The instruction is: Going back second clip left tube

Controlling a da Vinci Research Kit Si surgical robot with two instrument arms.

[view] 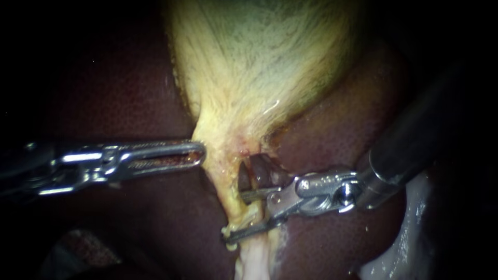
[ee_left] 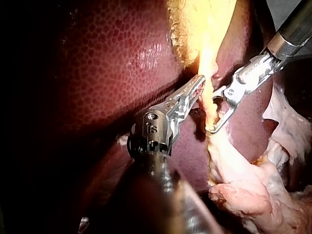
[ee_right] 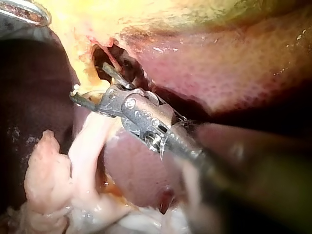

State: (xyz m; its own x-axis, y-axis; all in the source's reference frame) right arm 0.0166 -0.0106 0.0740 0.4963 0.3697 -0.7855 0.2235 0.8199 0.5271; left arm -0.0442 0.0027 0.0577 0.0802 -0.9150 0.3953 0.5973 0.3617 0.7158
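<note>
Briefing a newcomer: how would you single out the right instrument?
Find the pale yellow gallbladder on the dark red liver and follow its neck down. The silver right instrument enters on a dark shaft from the right; unlike the left instrument, its open jaws straddle the pale tube.

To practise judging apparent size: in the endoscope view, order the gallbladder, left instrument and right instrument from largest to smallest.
1. Gallbladder.
2. Right instrument, though its thick shaft looks nearer the camera.
3. Left instrument; true sizes may match.
</note>
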